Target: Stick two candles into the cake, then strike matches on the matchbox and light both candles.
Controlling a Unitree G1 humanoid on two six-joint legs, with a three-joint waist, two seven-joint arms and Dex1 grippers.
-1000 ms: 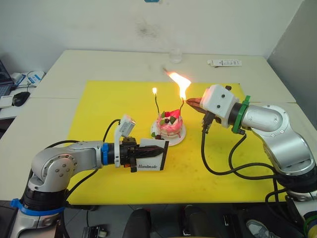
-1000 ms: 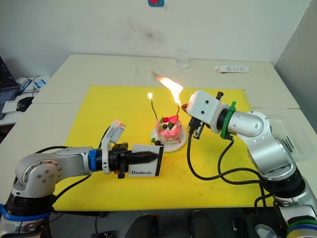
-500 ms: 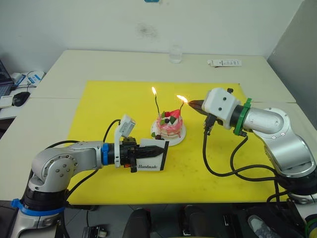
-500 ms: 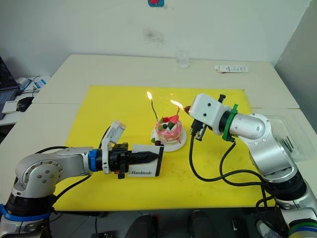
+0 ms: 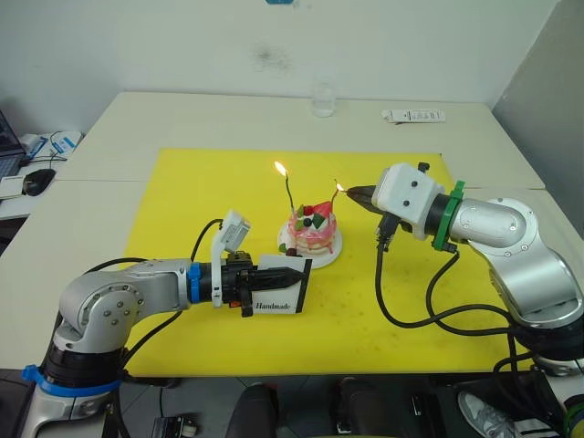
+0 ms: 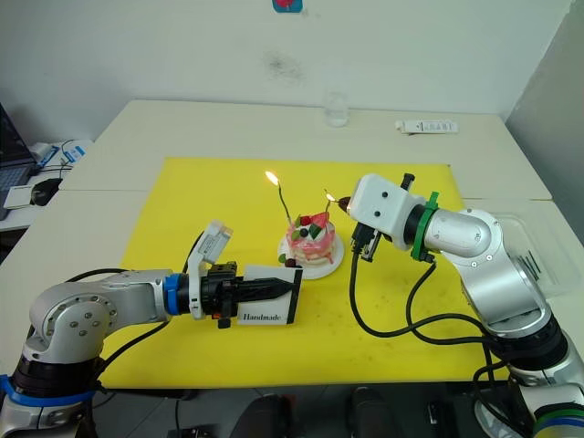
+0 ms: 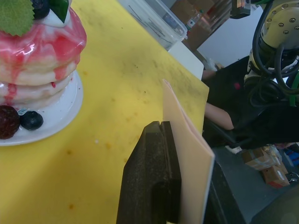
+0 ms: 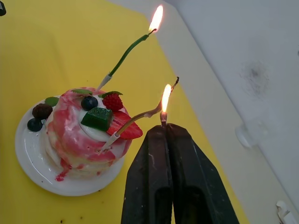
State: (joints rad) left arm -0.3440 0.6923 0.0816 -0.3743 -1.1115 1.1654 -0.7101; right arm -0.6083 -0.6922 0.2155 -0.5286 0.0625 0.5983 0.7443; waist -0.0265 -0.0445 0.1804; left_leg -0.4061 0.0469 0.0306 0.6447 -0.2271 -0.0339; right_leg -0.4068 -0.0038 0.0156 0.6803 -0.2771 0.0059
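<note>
The pink cake (image 5: pixel 313 233) stands on its white plate (image 5: pixel 334 250) in the middle of the yellow mat. A green candle (image 8: pixel 126 55) stuck in it burns with a flame at its tip. The pinkish candle (image 8: pixel 140 115) leans out of the cake toward my right gripper (image 8: pixel 164 127); its dark tip carries no flame of its own. My right gripper (image 5: pixel 358 192) is shut on a short match (image 8: pixel 163 116) with a small flame, right beside that candle. My left gripper (image 5: pixel 294 272) is shut on the white matchbox (image 5: pixel 277 294), held upright just in front of the plate, a little to the left.
The yellow mat (image 5: pixel 201 192) covers the near table. A clear glass (image 5: pixel 321 99) and a white strip-like object (image 5: pixel 413 116) lie at the far side. A mouse (image 5: pixel 36 180) sits far left. A clear plastic tray (image 6: pixel 527 257) lies at the right edge.
The big flare at the pinkish candle has died down to a small flame on the match. My right gripper has drawn slightly back to the right. The left arm has stayed still.
</note>
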